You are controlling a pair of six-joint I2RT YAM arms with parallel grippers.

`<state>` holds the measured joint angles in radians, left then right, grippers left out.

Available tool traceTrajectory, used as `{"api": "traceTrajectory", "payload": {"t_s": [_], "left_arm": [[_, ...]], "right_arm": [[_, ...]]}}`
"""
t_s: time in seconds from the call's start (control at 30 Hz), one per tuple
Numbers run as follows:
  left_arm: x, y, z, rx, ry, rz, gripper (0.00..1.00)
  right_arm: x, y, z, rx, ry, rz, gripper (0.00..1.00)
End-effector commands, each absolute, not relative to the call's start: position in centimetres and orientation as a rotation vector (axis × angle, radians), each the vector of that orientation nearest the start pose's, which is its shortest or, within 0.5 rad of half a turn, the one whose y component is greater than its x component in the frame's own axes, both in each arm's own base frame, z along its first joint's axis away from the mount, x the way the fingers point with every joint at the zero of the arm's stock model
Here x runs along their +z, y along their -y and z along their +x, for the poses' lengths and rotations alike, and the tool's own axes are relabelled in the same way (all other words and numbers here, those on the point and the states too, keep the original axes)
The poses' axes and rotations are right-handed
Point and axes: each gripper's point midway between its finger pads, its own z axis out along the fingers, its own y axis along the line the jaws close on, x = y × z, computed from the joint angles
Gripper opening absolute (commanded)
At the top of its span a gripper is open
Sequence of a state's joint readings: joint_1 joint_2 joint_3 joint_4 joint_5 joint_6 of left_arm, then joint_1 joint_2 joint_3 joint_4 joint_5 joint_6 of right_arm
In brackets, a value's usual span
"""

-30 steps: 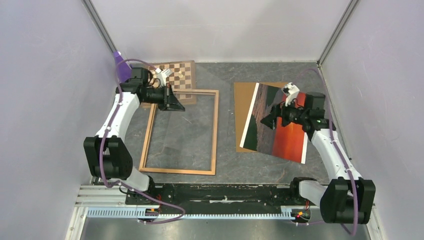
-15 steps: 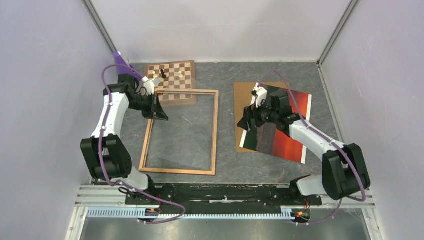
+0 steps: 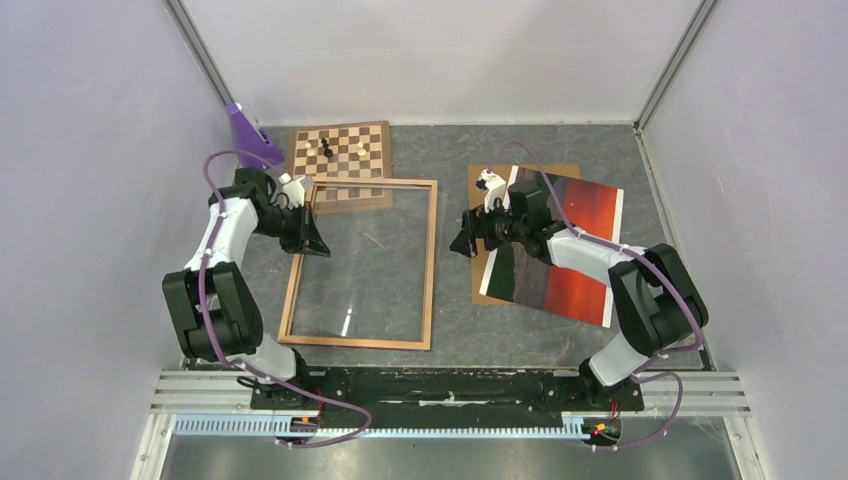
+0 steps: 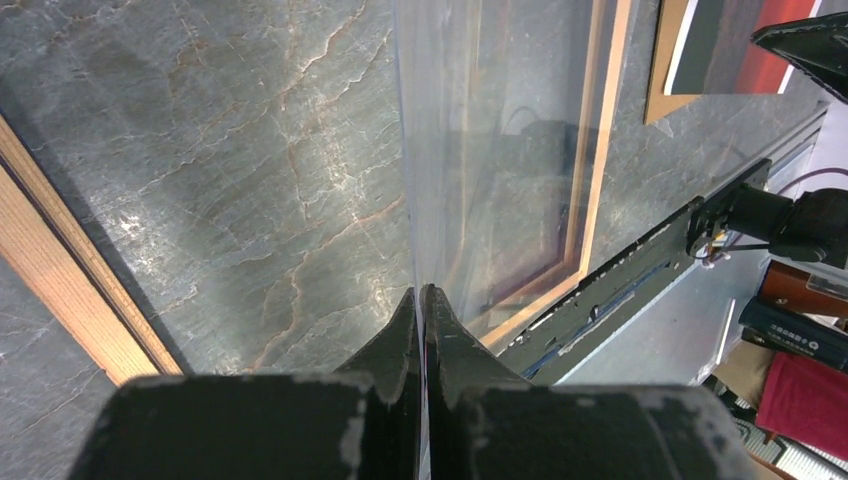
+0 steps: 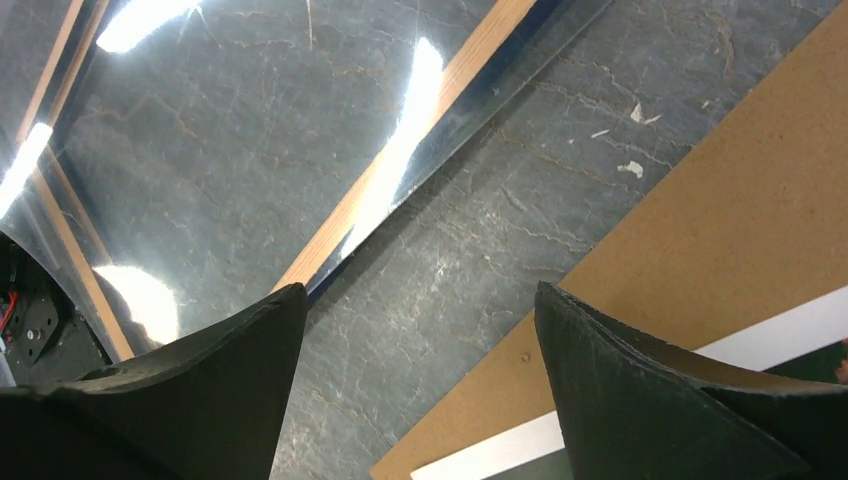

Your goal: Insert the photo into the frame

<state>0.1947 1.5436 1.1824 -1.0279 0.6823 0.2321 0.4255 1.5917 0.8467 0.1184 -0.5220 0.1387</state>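
The frame lies wood side up on the left half of the table, and a clear pane tilts over its opening. My left gripper is at the frame's far-left part, shut on the pane's thin edge. The photo, red-orange sky and dark sea with white strips, lies face up and askew on a brown backing board at the right. My right gripper hangs open over the board's left edge, holding nothing. The photo's white strip shows beside its right finger.
A chessboard with a few pieces sits behind the frame's far edge. A purple object stands in the far-left corner. Grey walls close in left, right and back. The frame's right rail runs just left of my right gripper.
My right arm swung left off the photo to the board's left edge. My left arm pulled back and left along the frame's far-left corner, and glints of the pane now show inside the frame.
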Motion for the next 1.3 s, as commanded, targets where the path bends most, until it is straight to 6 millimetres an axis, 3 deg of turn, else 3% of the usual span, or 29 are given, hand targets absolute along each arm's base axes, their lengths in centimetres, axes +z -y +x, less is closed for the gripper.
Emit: {"api": "traceTrajectory", "payload": {"t_s": [0.0,0.4,1.27], "left_arm": [[13.6,4.7,29.1,-0.823,-2.592,0.125,0.02],[13.8,4.1,29.6,-0.76,-2.54,0.038,0.02],[13.2,3.6,29.0,-0.713,-2.573,0.059,0.02]], "right_arm": [[11.9,-26.4,35.1,0.905,-2.046,-0.612,0.87],[12.5,-25.6,34.8,0.849,-2.011,-0.638,0.86],[12.2,-25.1,34.7,0.859,-2.019,-0.636,0.85]]}}
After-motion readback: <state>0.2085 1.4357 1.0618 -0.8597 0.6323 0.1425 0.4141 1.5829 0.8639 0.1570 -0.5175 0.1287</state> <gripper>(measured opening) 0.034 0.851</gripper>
